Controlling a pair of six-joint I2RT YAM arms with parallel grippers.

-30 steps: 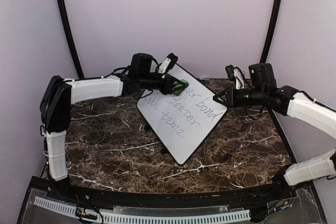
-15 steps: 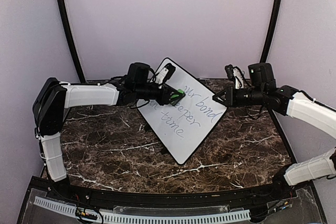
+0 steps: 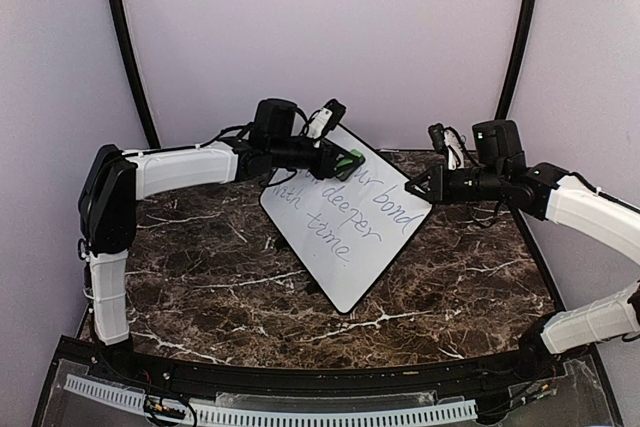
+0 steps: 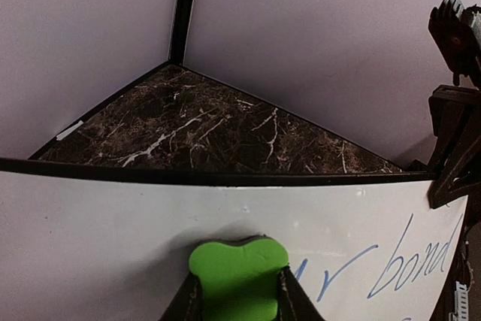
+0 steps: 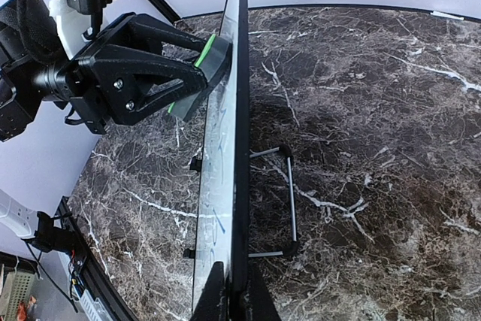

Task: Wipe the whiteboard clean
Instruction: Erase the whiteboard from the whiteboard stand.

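1. Whiteboard (image 3: 350, 269) position: it stands on the marble table (image 3: 200, 277), leaning back on its wire stand (image 5: 289, 201).
2. Your right end effector (image 3: 418, 188) is clamped on the board's upper right corner and steadies it.
3. Your left end effector (image 3: 342, 161) is closed around the green eraser (image 4: 239, 276). The eraser's face presses against the board just below its top edge.
4. Done so far: the board's upper left, beside the eraser, reads clean.
5. Left to do: blue handwriting (image 3: 352, 212) begins right of the eraser with "ur bond", and "deeper" and "time" run below it across the board's middle.
6. You look early in the job. Most of the wiping lies ahead, from the eraser down towards the board's bottom edge.
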